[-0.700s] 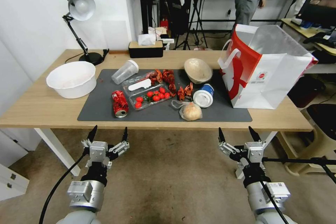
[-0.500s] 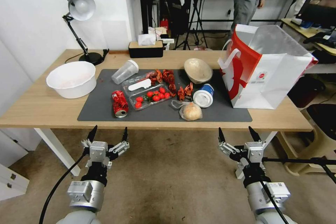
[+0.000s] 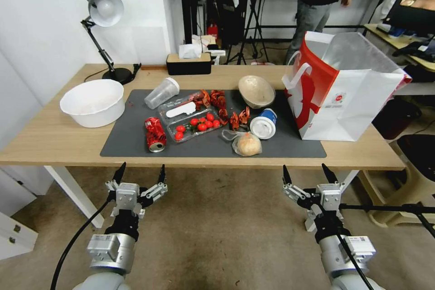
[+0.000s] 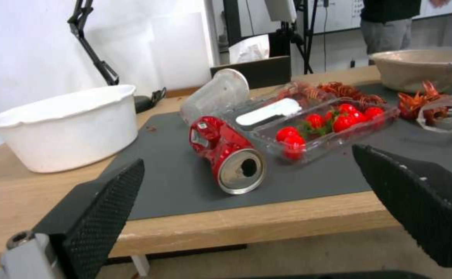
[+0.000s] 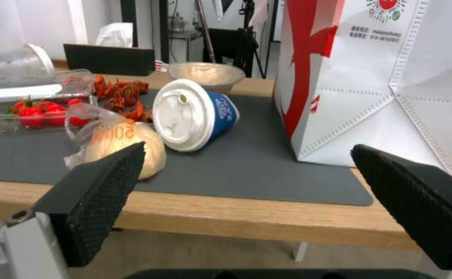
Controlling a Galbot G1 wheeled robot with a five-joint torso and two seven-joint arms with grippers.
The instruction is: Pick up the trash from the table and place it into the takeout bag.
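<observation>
Head view, left gripper point(image 3: 140, 173) spread, right gripper point(image 3: 306, 173) spread

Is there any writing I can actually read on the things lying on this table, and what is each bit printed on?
"500g", faintly, on the clear plastic bag around the bun.
"010-5810393..." under a red round logo on the white-and-red paper takeout bag; the line of characters above it is too small to read.
White print on the blue-and-white lidded cup: too blurred to read.
Label on the crushed red drink can: too blurred to read.
</observation>
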